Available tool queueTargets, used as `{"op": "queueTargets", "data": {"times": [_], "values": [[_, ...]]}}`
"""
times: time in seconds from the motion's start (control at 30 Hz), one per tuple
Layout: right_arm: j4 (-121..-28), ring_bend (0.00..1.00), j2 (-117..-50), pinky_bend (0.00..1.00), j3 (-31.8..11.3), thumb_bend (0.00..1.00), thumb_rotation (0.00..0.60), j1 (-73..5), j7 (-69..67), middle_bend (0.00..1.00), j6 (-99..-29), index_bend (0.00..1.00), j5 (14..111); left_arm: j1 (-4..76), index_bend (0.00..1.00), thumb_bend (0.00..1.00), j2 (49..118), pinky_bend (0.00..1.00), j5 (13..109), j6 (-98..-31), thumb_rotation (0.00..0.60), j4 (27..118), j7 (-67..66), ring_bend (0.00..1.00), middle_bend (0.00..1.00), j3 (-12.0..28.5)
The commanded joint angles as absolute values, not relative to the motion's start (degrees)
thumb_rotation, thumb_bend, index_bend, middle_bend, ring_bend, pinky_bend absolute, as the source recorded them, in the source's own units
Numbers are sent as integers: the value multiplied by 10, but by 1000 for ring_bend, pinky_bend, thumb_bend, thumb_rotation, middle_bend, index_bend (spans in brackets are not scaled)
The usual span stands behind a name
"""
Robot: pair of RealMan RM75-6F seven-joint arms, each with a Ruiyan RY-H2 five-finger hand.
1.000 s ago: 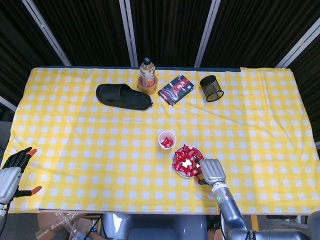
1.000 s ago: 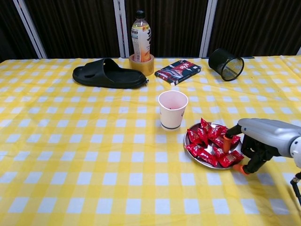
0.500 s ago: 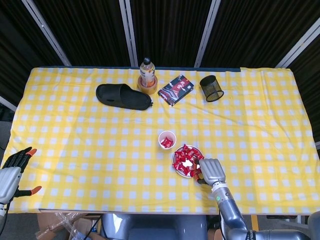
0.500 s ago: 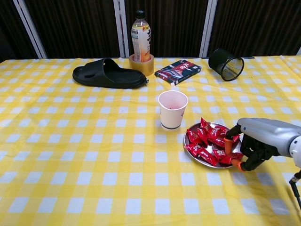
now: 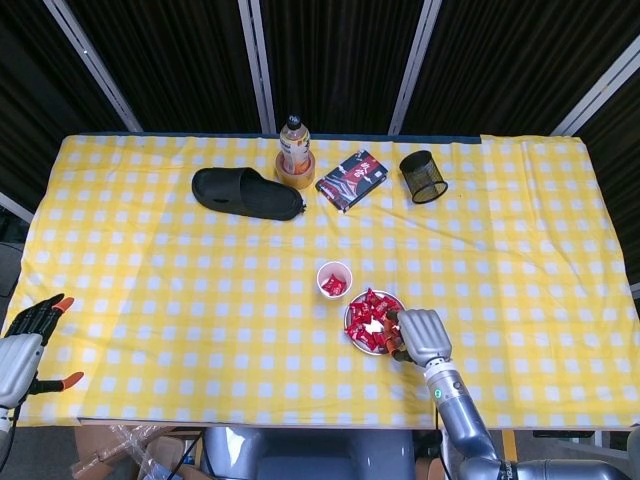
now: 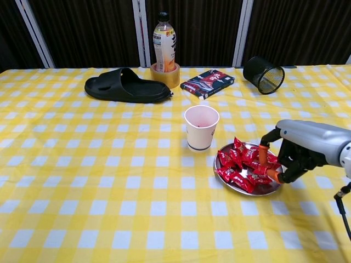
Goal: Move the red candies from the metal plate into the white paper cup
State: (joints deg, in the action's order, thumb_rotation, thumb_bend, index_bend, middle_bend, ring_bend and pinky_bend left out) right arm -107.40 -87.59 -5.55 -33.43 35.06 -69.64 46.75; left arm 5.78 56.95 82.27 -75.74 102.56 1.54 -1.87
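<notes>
Red candies [image 6: 237,163] lie heaped on the metal plate [image 6: 256,191], which sits just right of the white paper cup [image 6: 201,127]. The cup [image 5: 334,279] has some red candy inside. My right hand [image 6: 299,151] hovers over the plate's right rim, its orange-tipped fingers curled around a red candy there. From the head view, the same hand [image 5: 421,336] covers the plate's [image 5: 353,339] right side beside the candies [image 5: 367,310]. My left hand [image 5: 26,340] hangs off the table's front left corner with fingers spread and nothing in it.
A black slipper [image 6: 126,86], a bottle standing in a tape roll [image 6: 165,49], a dark book [image 6: 207,83] and a tipped black mesh cup [image 6: 263,74] line the far side. The yellow checked cloth [image 6: 98,181] covers the table.
My right hand has risen slightly over the plate's right rim, and its fingers have curled around candy. The left hand has stayed put.
</notes>
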Motion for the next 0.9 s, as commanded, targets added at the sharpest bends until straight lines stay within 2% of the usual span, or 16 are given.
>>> {"op": "queueTargets", "data": {"times": [0.03, 0.27, 0.5, 0.67, 0.9], "values": [[-1086, 899, -868, 845, -70, 477, 600, -338, 346, 929, -700, 525, 471, 58, 0, 41, 569, 0, 823, -757, 600, 1026, 16, 0, 0, -19], [-1097, 899, -860, 845, -124, 477, 600, -364, 337, 929, -691, 525, 454, 59, 0, 41, 569, 0, 820, -756, 600, 1026, 15, 0, 0, -18], [-1067, 899, -881, 845, -178, 478, 600, -412, 336, 929, -669, 524, 422, 60, 0, 41, 569, 0, 813, -751, 600, 1025, 15, 0, 0, -16], [-1035, 899, -904, 845, -198, 478, 600, -442, 338, 929, -653, 524, 397, 63, 0, 41, 568, 0, 804, -744, 600, 1027, 17, 0, 0, -14], [-980, 899, -937, 844, -199, 477, 600, -468, 333, 929, -636, 525, 369, 65, 0, 42, 564, 0, 798, -737, 600, 1032, 22, 0, 0, -13]]}}
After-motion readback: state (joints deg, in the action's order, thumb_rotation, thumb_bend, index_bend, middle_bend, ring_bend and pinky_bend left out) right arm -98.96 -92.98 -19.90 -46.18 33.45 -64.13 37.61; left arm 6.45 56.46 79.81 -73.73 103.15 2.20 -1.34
